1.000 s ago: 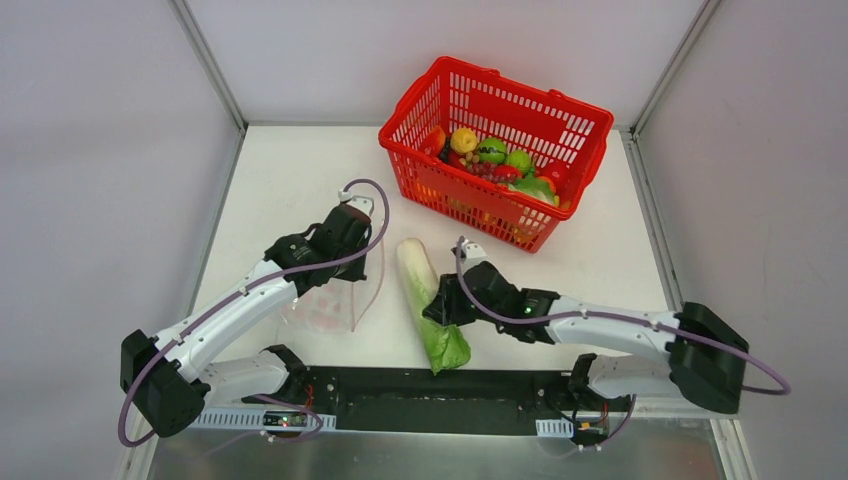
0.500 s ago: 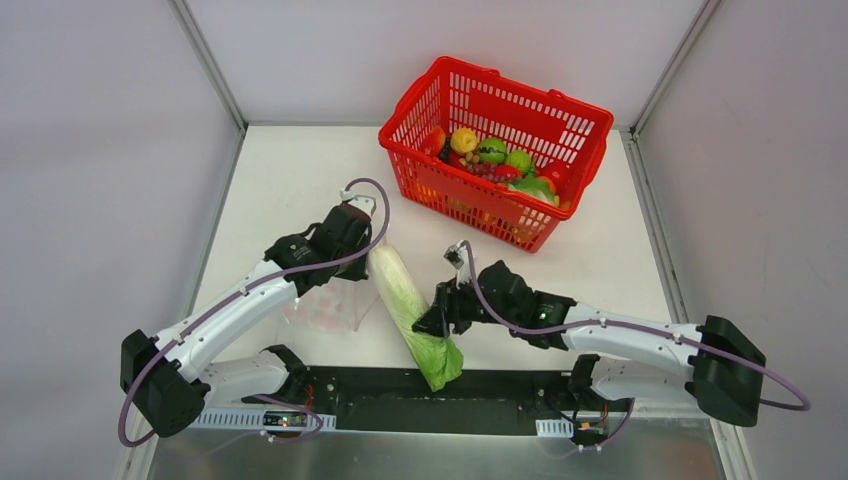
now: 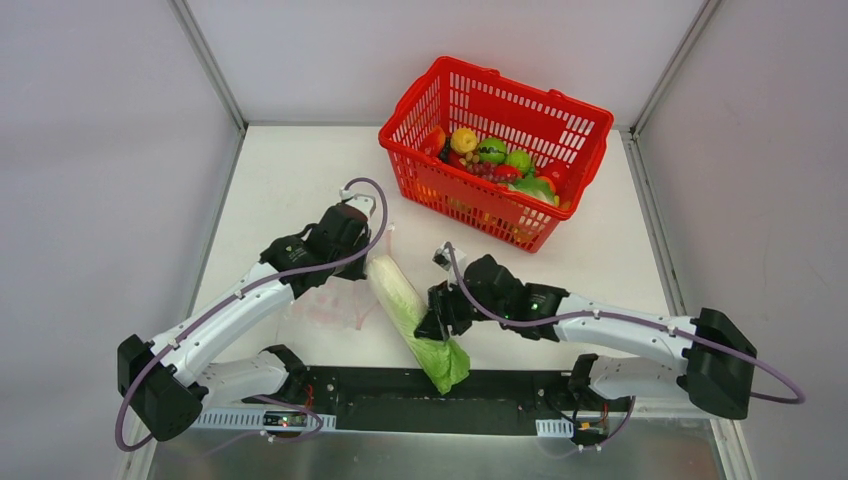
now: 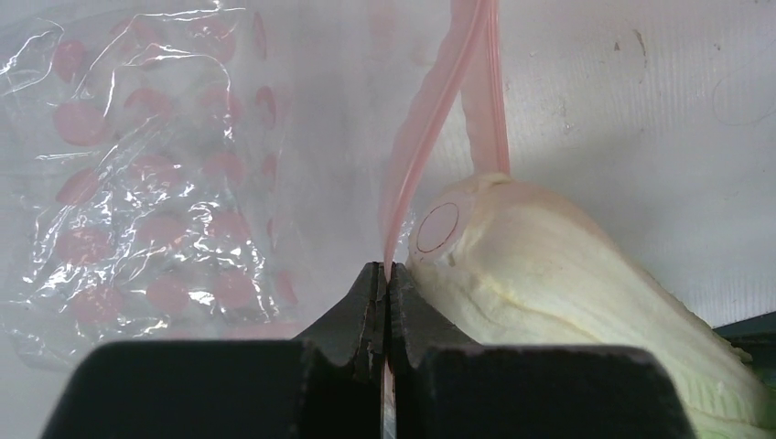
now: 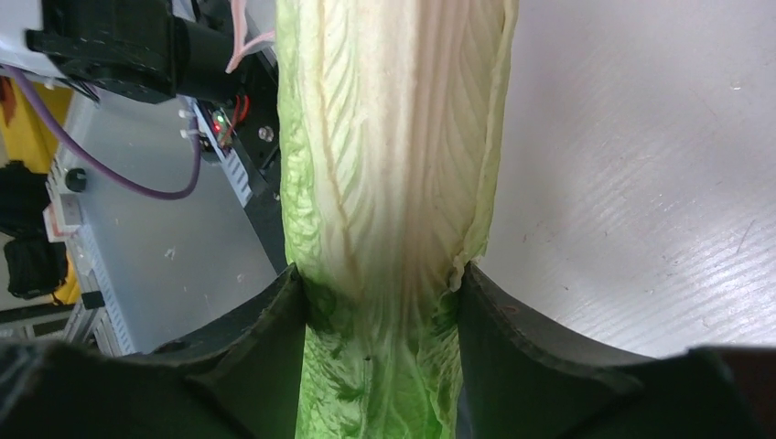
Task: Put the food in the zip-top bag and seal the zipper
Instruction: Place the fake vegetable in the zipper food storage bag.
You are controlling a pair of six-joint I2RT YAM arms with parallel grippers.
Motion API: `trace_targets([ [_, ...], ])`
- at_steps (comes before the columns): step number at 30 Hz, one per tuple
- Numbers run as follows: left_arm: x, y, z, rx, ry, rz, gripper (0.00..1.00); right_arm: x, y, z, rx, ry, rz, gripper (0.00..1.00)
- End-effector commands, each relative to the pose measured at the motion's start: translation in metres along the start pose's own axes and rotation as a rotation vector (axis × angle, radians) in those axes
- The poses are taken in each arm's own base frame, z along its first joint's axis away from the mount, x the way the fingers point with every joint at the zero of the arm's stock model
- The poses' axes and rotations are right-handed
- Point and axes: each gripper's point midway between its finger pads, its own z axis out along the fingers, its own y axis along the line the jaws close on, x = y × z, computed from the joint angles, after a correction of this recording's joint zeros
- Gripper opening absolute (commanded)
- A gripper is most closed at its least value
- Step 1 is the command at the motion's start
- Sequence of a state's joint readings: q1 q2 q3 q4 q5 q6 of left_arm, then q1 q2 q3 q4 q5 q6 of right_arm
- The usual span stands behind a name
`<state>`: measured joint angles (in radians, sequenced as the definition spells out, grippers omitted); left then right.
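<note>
White links (image 3: 225, 315) w/ black joints (image 3: 300, 250), looped purple cables (image 3: 386, 215) (left end effector (image 4: 385, 274) & right end effector (image 5: 380, 283): all blk).

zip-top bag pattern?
Clear zip-top bag with pink-red spots; the left wrist view shows it best.

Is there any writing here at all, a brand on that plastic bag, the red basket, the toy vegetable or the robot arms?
No readable text in any view.
zip-top bag: only pink spots, no letters; its zipper is a plain pink strip.
cabbage: a blank circle on its stem end, no writing.
red basket, left arm, right arm: no labels visible.
circuit board at the arms' base: any markings are too small to read.
</note>
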<state>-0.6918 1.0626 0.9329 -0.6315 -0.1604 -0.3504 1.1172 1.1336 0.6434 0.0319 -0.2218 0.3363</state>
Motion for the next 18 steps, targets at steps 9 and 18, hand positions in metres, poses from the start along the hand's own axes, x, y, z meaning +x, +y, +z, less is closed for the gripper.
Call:
trace_targets([
  [9, -0.016, -0.012, -0.02, 0.033, -0.055, 0.093, 0.0, -0.015, -0.009, 0.004, 0.141, 0.072, -0.044, 0.0],
  [18, 0.001, -0.065, -0.017, 0.206, 0.028, 0.311, 0.0, -0.043, 0.003, 0.007, 0.077, -0.028, -0.046, 0.0],
])
